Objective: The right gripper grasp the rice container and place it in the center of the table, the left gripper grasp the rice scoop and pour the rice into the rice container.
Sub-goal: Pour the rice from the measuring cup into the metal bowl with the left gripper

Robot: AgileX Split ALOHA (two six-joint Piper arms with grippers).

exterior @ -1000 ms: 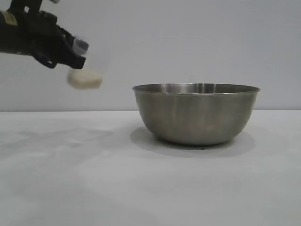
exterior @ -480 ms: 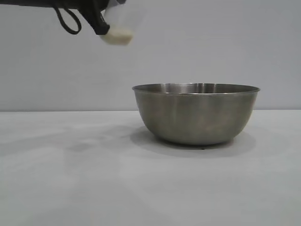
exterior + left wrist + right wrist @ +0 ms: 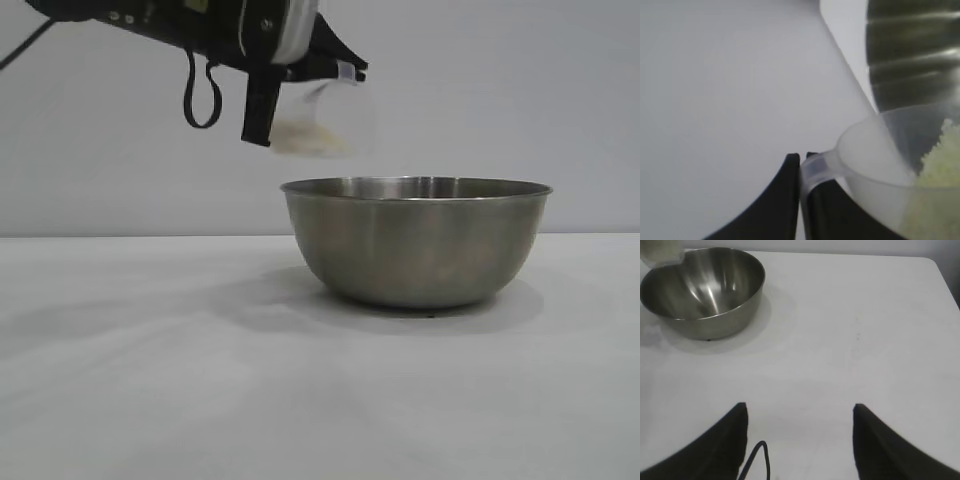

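The steel rice container (image 3: 418, 240) stands on the white table (image 3: 150, 380); it also shows in the right wrist view (image 3: 704, 287) and the left wrist view (image 3: 915, 55). My left gripper (image 3: 300, 100) is shut on the handle of the translucent rice scoop (image 3: 325, 118), holding it in the air just above the bowl's left rim. In the left wrist view the gripper (image 3: 802, 159) pinches the scoop's (image 3: 880, 165) handle, with white rice (image 3: 940, 160) inside. My right gripper (image 3: 800, 407) is open and empty over the table, away from the bowl, out of the exterior view.
The table's far right edge and corner (image 3: 940, 270) show in the right wrist view. A plain wall (image 3: 500, 90) stands behind the table. A black cable loop (image 3: 203, 100) hangs under the left arm.
My left gripper has carried the scoop up and to the right, from the far left to just above the bowl's left rim. The bowl has not moved.
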